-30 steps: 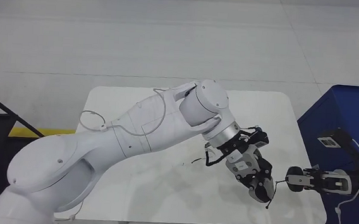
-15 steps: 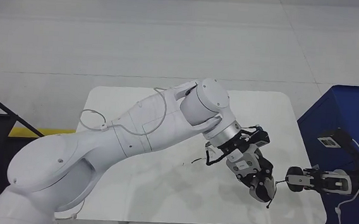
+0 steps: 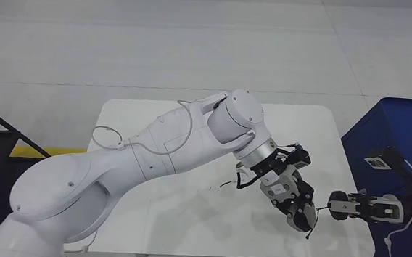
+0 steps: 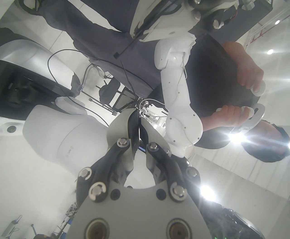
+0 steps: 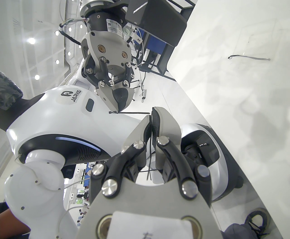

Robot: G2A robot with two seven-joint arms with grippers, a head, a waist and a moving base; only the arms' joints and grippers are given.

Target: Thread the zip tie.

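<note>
Top: a thin black zip tie [image 3: 315, 219] is held above the table's [image 3: 155, 124] right side between the left gripper [image 3: 302, 222] and right gripper [image 3: 333, 206] — a spare tie [image 3: 227, 182] lies on the table nearby. Left wrist: fingers [image 4: 117, 131] clenched on it. Right wrist: both grippers pinch it, tips near each other

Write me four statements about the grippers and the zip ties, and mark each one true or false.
1. The left gripper is shut on a zip tie. True.
2. The right gripper is open and empty. False: its jaws are shut on a black strap.
3. A spare zip tie lies on the table. True.
4. The grippers are at opposite ends of the table. False: they are close together.
</note>
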